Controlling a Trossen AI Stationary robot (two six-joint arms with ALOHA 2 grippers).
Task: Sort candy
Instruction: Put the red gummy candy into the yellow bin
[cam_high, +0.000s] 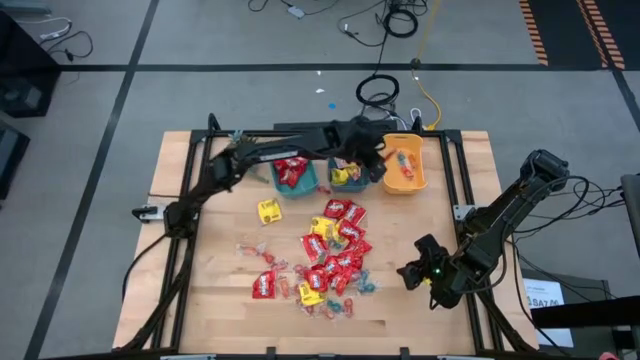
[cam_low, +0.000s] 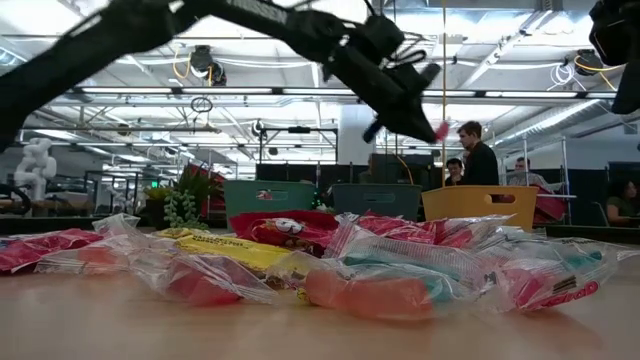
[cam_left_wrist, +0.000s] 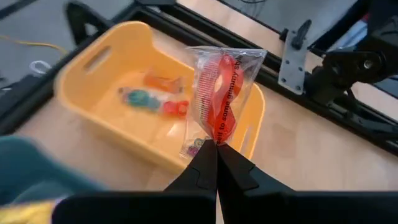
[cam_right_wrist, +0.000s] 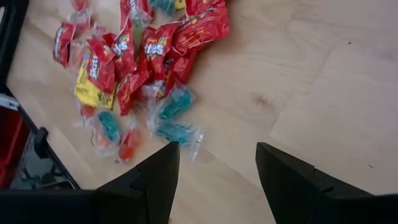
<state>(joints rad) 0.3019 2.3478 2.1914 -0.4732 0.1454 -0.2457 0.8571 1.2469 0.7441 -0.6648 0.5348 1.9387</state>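
My left fingers (cam_left_wrist: 216, 163) are pinched tight on the bottom edge of a clear wrapper with a red candy (cam_left_wrist: 221, 99) inside, so it sticks up past the tips. It hangs right over the yellow bin (cam_left_wrist: 93, 99), which has a few small orange, teal and red pieces lying in it. That arm is stretched long across the back of the desk (cam_high: 225, 300), reaching from the left side over the two teal bins (cam_high: 297, 182) to the yellow one at the far right of the row; one teal bin has red packets in it, the other looks like yellow ones, though my arm covers part of it.

My right fingers (cam_right_wrist: 214, 174) stand apart with nothing between them, hovering low near the desk's right front corner, arm folded back at the elbow. Ahead of them sits the main candy pile (cam_high: 330, 255): red packets, a few yellow ones, and tiny teal and reddish twist-wrapped bits at the near edge. One yellow packet (cam_high: 269, 211) lies apart, nearer the bins.
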